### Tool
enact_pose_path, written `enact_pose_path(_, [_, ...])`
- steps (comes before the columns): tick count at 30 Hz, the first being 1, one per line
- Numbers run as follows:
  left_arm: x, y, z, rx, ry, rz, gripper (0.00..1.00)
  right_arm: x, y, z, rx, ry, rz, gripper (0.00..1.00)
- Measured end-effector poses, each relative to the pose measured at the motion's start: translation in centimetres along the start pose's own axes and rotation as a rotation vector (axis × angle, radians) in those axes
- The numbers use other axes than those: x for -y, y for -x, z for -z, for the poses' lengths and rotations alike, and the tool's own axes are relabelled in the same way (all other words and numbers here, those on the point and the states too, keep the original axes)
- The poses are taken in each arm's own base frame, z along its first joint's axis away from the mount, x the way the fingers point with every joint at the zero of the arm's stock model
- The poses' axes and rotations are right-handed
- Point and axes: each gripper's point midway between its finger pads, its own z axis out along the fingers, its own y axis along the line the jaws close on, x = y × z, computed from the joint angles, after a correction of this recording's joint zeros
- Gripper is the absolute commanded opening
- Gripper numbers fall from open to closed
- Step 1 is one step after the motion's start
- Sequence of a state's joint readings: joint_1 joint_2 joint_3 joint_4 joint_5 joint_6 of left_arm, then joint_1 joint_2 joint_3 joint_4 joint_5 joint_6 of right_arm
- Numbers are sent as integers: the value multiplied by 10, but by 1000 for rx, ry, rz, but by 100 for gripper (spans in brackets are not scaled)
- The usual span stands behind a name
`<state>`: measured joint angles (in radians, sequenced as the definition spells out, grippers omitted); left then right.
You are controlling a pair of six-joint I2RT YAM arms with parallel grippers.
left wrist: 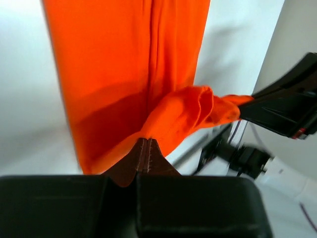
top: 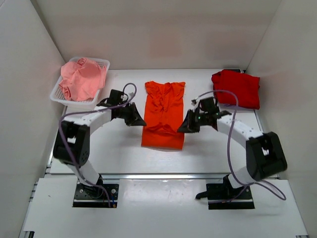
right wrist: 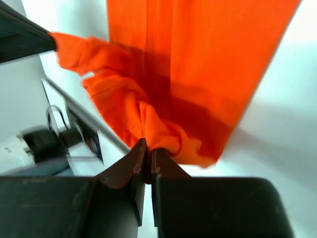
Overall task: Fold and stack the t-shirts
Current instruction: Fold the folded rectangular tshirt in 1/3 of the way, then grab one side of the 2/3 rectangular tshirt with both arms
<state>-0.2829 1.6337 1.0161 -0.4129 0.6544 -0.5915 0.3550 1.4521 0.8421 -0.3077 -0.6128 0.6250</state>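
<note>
**A:** What sits at the far left corner of the desk (top: 114, 148)?

**B:** A white plastic mesh basket (top: 57, 94), with a crumpled pale pink cloth t-shirt (top: 83, 78) heaped in it.

**A:** And the left gripper (top: 140, 121)?

**B:** Its jaws are pinched tight on the left side edge of the bright orange cloth t-shirt (top: 163, 106), which lies lengthwise at the middle of the desk.

**A:** The right gripper (top: 182, 128)?

**B:** Clamped on the same shirt's right side edge. A bunched fold of orange cloth runs between the two.

**A:** Further right?

**B:** A dark red cloth t-shirt (top: 237, 88), folded, at the far right corner, apart from both arms.
</note>
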Motion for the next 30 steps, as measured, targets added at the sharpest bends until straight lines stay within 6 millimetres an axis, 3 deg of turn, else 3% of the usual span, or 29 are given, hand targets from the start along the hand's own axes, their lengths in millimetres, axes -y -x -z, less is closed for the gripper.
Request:
enact_pose_path(1, [0,15,-6,12,-5,7,0,0,20,0,17,0,5,11])
enact_pose_path(2, [-2,32,-12,29,-8,13,8,0,40,-1,34,1,13,18])
enact_pose_path(3, [-5,49,-19,43,-13,25,31,2,62,-4,54,0,28,33])
enact_pose_path(4, [-9,62,-25,57,-15,30,43,5,81,-7,70,-5,37,52])
enact_pose_path(5, [-12,75,-30,68,-22,46,51,9,97,-10,86,-12,43,64])
enact_pose_path(6, [-16,87,-34,81,-26,59,60,15,111,-14,100,-21,53,68])
enact_pose_path(9, [-29,111,-40,117,-39,104,64,36,128,-17,124,-77,65,74])
enact_pose_path(11, [-36,112,-36,135,-40,133,64,46,122,-17,126,-107,66,74])
enact_pose_path(14, [-44,93,-29,134,-35,143,64,59,87,-15,100,-131,48,73])
enact_pose_path(16, [-48,65,-25,109,-21,150,64,69,52,-11,65,-149,18,72])
enact_pose_path(19, [-58,3,-20,58,10,155,64,78,-3,-10,18,-153,-30,71])
enact_pose_path(22, [-66,-49,-24,-8,26,174,65,69,-33,-9,28,-98,-37,71])
enact_pose_path(24, [-59,-65,-28,-30,-8,170,69,63,-44,-12,34,-49,-50,71])
enact_pose_path(26, [-50,-67,-33,-24,-32,154,70,58,-42,-16,44,-13,-68,68])
enact_pose_path(28, [-45,-63,-37,-3,-39,135,67,54,-38,-22,49,7,-80,59])
enact_pose_path(30, [-42,-58,-42,16,-36,126,54,54,-32,-28,57,14,-87,52])
